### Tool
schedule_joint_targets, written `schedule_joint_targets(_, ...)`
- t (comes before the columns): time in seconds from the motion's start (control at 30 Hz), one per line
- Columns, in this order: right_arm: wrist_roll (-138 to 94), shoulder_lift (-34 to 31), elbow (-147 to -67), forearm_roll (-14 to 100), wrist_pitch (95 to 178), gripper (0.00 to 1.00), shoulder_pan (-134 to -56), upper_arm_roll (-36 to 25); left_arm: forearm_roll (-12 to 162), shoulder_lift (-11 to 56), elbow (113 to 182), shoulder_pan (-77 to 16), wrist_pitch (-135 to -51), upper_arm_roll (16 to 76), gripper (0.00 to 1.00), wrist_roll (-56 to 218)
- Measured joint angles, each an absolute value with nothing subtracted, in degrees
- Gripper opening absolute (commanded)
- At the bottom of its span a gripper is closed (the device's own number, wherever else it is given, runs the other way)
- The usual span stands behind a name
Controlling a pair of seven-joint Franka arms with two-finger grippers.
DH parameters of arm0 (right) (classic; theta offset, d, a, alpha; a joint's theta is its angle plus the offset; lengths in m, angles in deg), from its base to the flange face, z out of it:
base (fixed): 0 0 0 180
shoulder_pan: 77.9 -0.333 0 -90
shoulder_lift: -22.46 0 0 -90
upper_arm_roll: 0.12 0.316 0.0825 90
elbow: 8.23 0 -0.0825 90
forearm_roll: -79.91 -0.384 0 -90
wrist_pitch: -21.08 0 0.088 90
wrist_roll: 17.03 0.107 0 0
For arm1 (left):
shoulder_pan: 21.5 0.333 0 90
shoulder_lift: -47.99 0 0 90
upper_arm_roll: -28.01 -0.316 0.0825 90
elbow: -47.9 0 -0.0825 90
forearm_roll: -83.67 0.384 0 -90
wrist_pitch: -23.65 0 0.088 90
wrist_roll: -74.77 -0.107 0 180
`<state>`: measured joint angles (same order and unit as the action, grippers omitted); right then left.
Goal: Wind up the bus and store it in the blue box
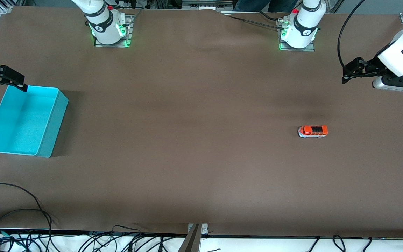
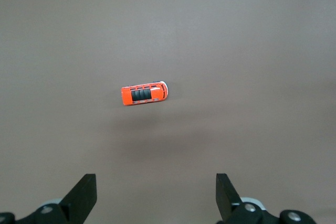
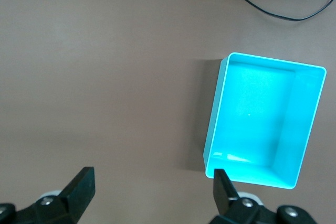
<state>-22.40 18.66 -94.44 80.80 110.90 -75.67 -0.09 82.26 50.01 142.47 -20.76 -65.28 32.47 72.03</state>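
The brown table (image 1: 194,147) was mostly bare. The blue box (image 1: 52,126) sat at the right arm's end, right under the right gripper (image 3: 152,190), which hung over its rim with fingers spread and nothing in them. The left gripper (image 2: 156,195) hovered wide open too, well apart from the bus (image 1: 313,131), which stood on its wheels on the table.
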Motion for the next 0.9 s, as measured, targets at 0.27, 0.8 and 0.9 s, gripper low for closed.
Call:
schedule_joint_targets(0.27,-22.40,18.73,-94.38,80.63,110.90,1.00,-75.62,-0.35,82.26,50.01,142.47,-20.76,-65.25,32.46,1.00,72.03)
schedule_joint_targets(0.8,-22.40,18.85,-94.33,80.51,110.90,1.00,-75.55,-0.85,82.26,50.01,142.47,-20.71,-64.98,32.44,1.00,71.66)
schedule_joint_targets(0.9,-22.40,18.85,-94.33,80.43,110.90,1.00,-75.57,-0.85,82.26,50.01,142.47,-20.69,-64.96,32.41,1.00,71.59)
